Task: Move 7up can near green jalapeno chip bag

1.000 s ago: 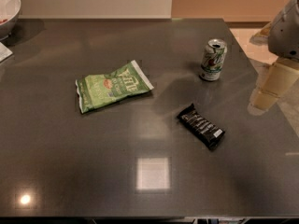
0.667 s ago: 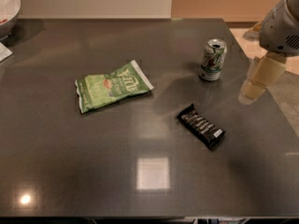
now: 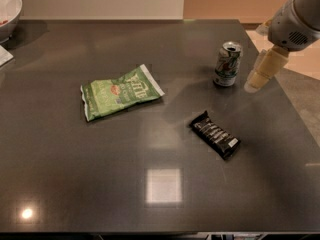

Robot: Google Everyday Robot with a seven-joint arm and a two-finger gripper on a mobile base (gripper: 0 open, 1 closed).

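The 7up can (image 3: 227,64) stands upright on the dark table (image 3: 100,174), right of centre toward the back. The green jalapeno chip bag (image 3: 120,92) lies flat left of the can, a good gap apart from it. My gripper (image 3: 262,71) comes in from the upper right; its cream-coloured finger (image 3: 264,69) hangs just right of the can, close to it, with a small gap between them. The gripper holds nothing that I can see.
A black wrapped snack bar (image 3: 215,134) lies in front of the can, toward the right. A white bowl (image 3: 7,9) sits at the far left back corner. The table's right edge runs close behind my gripper.
My gripper has moved left and toward the back, closing in on the can's right side. The can, bag and snack bar have not moved.
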